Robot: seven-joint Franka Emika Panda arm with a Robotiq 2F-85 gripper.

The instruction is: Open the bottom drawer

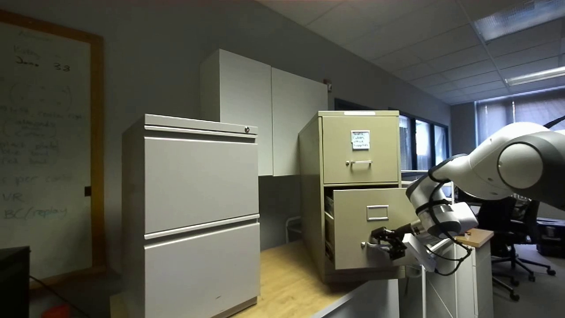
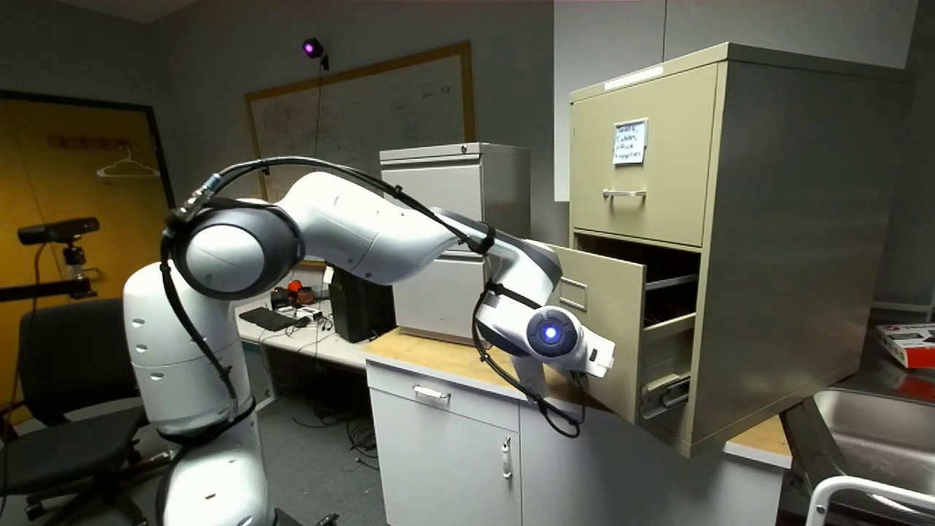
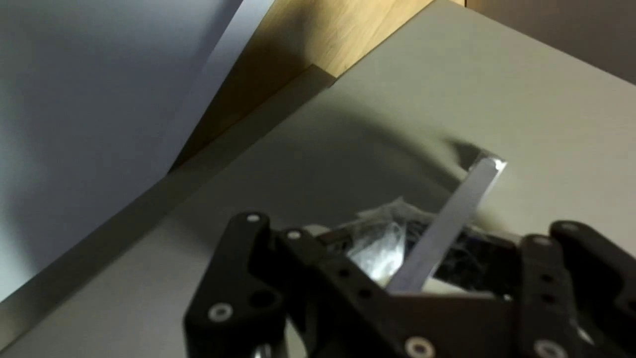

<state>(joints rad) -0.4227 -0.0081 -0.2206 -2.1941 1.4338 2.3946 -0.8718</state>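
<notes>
Wrist view: gripper (image 3: 422, 252) holds metal pull (image 3: 448, 224); bottom drawer (image 1: 353, 223) stands partly open in both exterior views

Both exterior views dim | light, in an exterior view: ceiling lamp (image 1: 536, 76), window (image 1: 499, 114), far right | wrist view: broad shadow on bottom drawer (image 3: 372, 159), metal pull (image 3: 449, 223) glinting, near claw (image 3: 420, 253) soft

Both exterior views set back, facing the front of the tan filing cabinet (image 1: 344, 174) from opposite sides, robot arm (image 2: 369, 234) in both, wrist view close against the bottom drawer (image 3: 377, 129)
</notes>
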